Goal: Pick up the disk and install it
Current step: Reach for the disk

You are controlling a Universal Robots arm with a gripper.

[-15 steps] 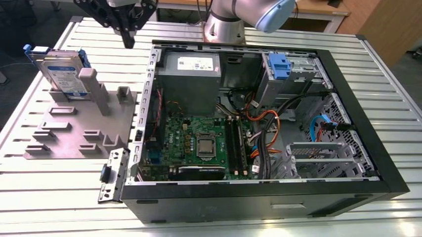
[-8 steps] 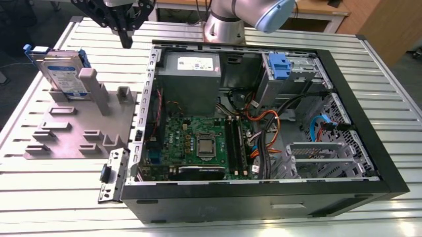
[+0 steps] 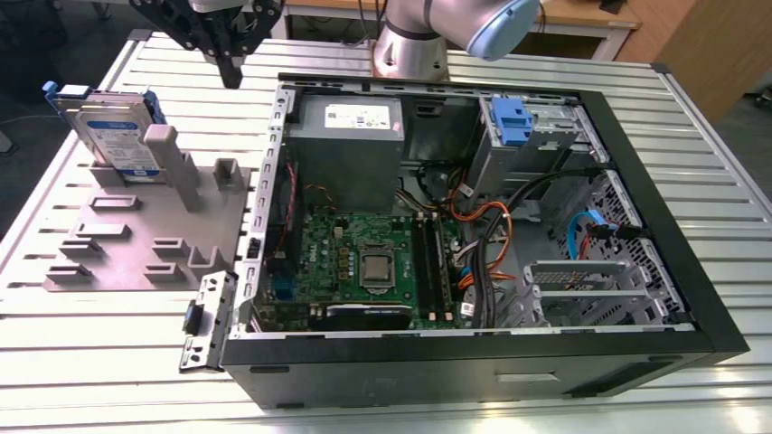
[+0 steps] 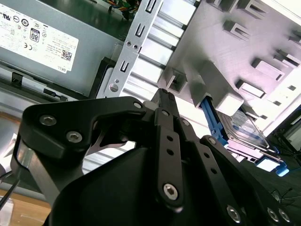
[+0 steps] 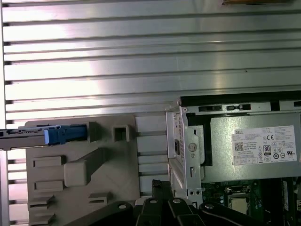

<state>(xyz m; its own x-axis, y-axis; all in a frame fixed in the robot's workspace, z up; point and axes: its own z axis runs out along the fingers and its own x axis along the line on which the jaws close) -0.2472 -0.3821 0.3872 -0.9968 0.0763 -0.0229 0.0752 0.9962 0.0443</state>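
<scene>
The disk (image 3: 117,137) stands on edge in the grey slotted tray (image 3: 145,249) at the exterior view's left, silver with a white-and-blue label and a blue frame. My gripper (image 3: 231,77) hangs above the table between the tray and the computer case, off to the exterior view's right of the disk and apart from it. Its black fingers come together to one tip with nothing between them. In both wrist views the disk (image 4: 244,129) (image 5: 28,134) stands upright in its tray slot, and the gripper (image 4: 162,95) (image 5: 159,186) points down near the tray (image 4: 221,47) (image 5: 113,155).
An open computer case (image 3: 652,217) lies on the slatted metal table (image 3: 108,362), with the grey power supply box (image 3: 347,136), a motherboard (image 3: 362,258) and a drive bay holding a blue part (image 3: 512,122). The arm's base (image 3: 410,50) stands behind the case.
</scene>
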